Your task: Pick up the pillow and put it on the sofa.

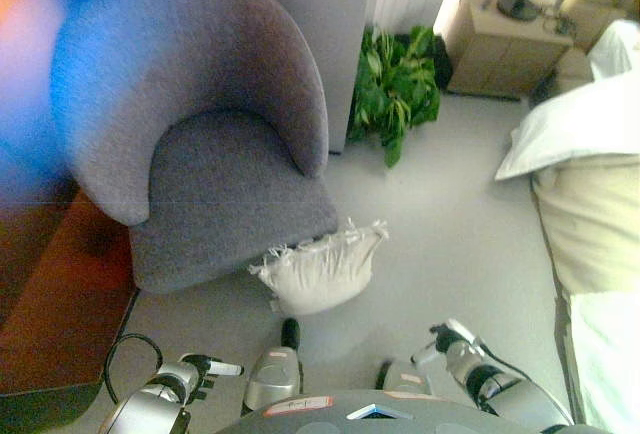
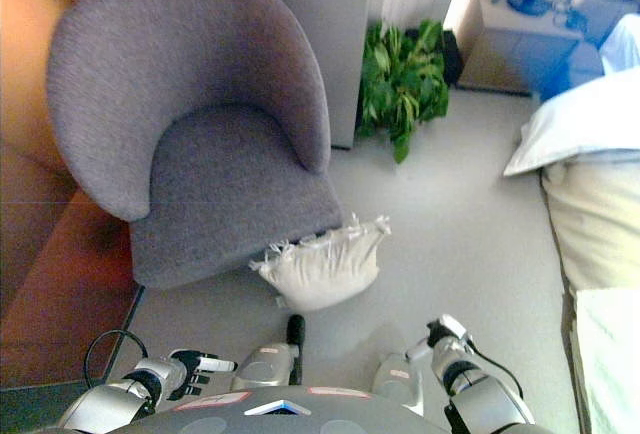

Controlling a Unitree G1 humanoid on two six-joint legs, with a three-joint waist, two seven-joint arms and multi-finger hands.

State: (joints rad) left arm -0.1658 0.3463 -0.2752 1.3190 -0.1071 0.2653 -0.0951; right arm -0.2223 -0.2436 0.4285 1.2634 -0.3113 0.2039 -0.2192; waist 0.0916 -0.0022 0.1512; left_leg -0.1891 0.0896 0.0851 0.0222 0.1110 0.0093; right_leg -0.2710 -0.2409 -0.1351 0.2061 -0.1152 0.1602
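Note:
A cream pillow [image 1: 322, 271] with fringed corners lies on the floor, leaning against the front right corner of a grey tub armchair [image 1: 215, 184]. It shows in the right eye view too [image 2: 325, 267]. My left hand [image 1: 203, 370] is low at the bottom left, fingers fairly straight and holding nothing. My right hand [image 1: 450, 342] is low at the bottom right, empty, with fingers open. Both hands are well short of the pillow.
A green potted plant [image 1: 397, 89] stands to the right of the chair by the wall. A wooden nightstand [image 1: 505, 49] with a lamp is at the back right. A bed [image 1: 595, 204] with white pillows runs along the right edge. A brown rug [image 1: 60, 304] lies at left.

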